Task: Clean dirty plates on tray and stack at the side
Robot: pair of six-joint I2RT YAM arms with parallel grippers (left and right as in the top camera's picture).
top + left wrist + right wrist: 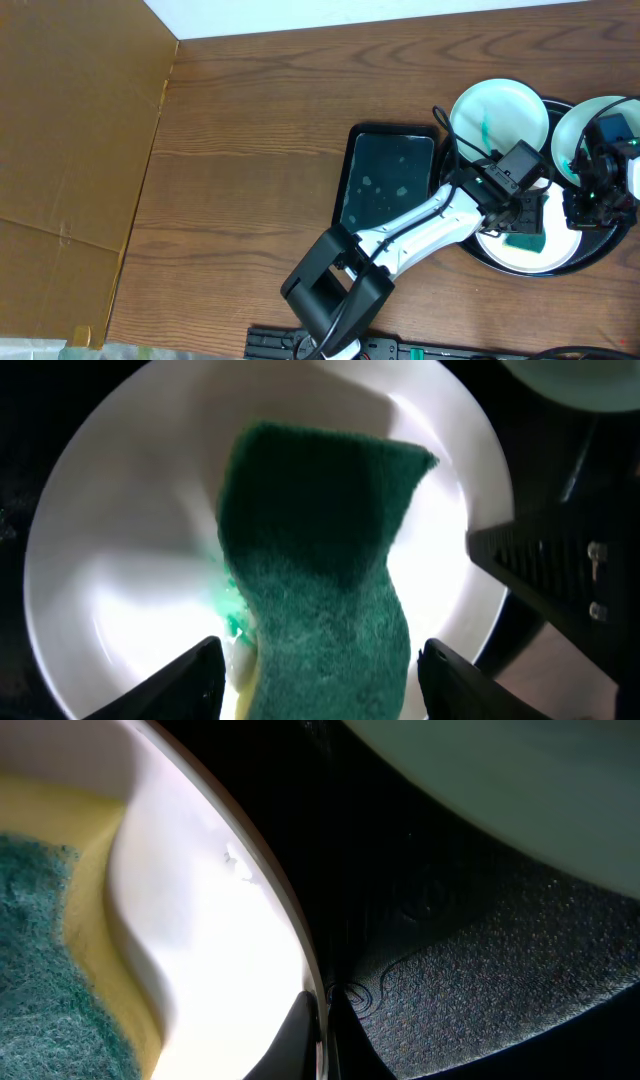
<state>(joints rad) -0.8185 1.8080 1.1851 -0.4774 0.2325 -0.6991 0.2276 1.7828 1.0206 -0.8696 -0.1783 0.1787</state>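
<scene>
To the left of the left gripper (318, 685) lies the widest free room. Bare wood-grain table (250, 120) runs out to a flat brown cardboard sheet (80, 130) at the far edge. Closer in, just left of that gripper, sits a smaller rectangular black tray (390, 180) with rounded corners and a glossy, spotted floor.

The left gripper's fingers (190, 680) close on a green sponge (320, 530), which is rough and fibrous with a yellow foam layer at its lower edge. The sponge rests inside the near plate (110, 560), a smooth, glossy white round dish. A teal smear (230, 610) shows at the sponge's left edge.

This plate lies on the round black tray (480, 980), whose floor is finely pebbled. Beyond the gripper on the same tray sits the back plate (500, 120) with a teal mark. To the right is the right plate (578, 125), partly under the right arm. The three plates crowd the tray, leaving little room between their rims.

The right gripper (322, 1035) pinches the near plate's thin rim from the right, one finger inside and one outside, close beside the left gripper.
</scene>
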